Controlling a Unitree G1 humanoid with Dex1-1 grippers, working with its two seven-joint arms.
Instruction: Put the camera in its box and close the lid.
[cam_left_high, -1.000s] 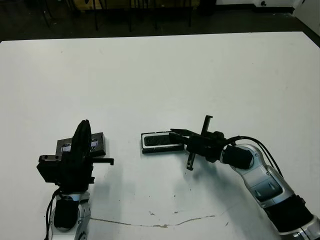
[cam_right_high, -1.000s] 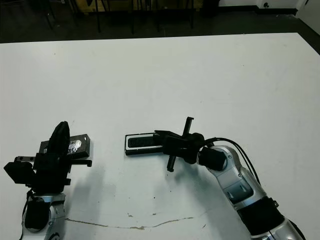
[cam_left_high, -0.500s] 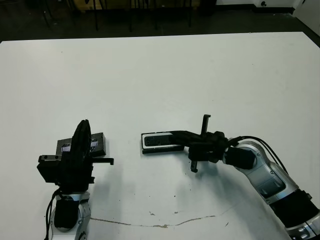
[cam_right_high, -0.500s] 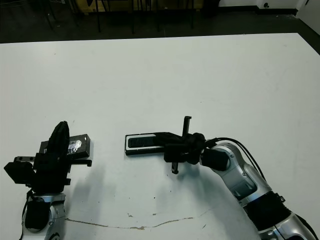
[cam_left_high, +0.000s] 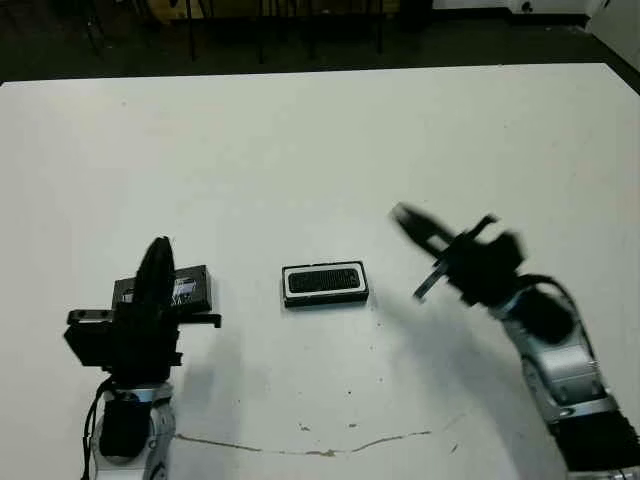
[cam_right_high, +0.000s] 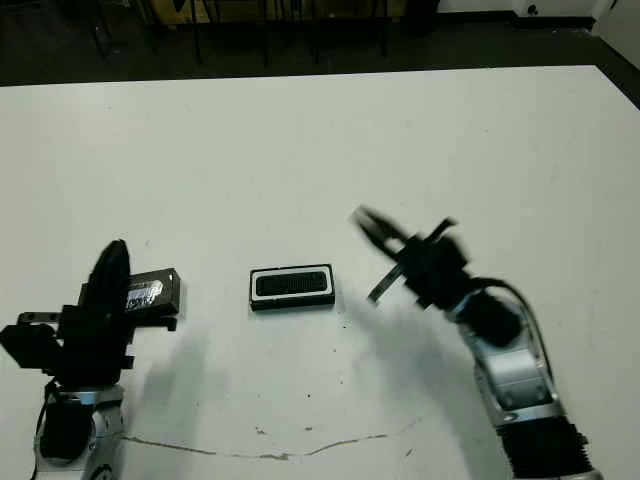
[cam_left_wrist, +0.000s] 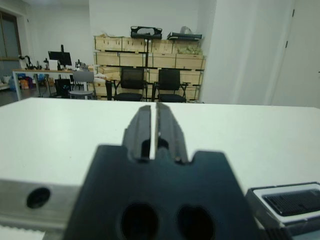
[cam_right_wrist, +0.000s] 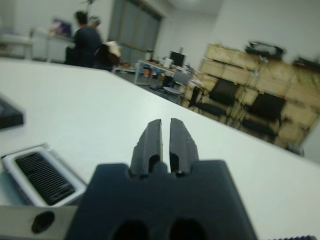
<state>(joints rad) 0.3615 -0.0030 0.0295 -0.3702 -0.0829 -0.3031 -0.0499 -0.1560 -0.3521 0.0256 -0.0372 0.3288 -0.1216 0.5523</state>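
Your right gripper (cam_left_high: 400, 215) is lifting clear of the box (cam_left_high: 325, 285), fingers nearly together and holding nothing, leaving the camera (cam_left_high: 326, 280) lying inside, while the lid (cam_left_high: 190, 289) is waiting just beyond your left gripper's (cam_left_wrist: 154, 116) nearly closed, empty fingers.

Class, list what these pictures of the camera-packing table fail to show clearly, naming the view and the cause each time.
1. The right end effector: smeared by motion blur in both eye views.
2. The lid: its near part is hidden behind the left arm in the eye views; the label's print is too small to read.
3. The box: cut off by the picture's edge in the left wrist view.
4. People in the right wrist view: distant and blurred.
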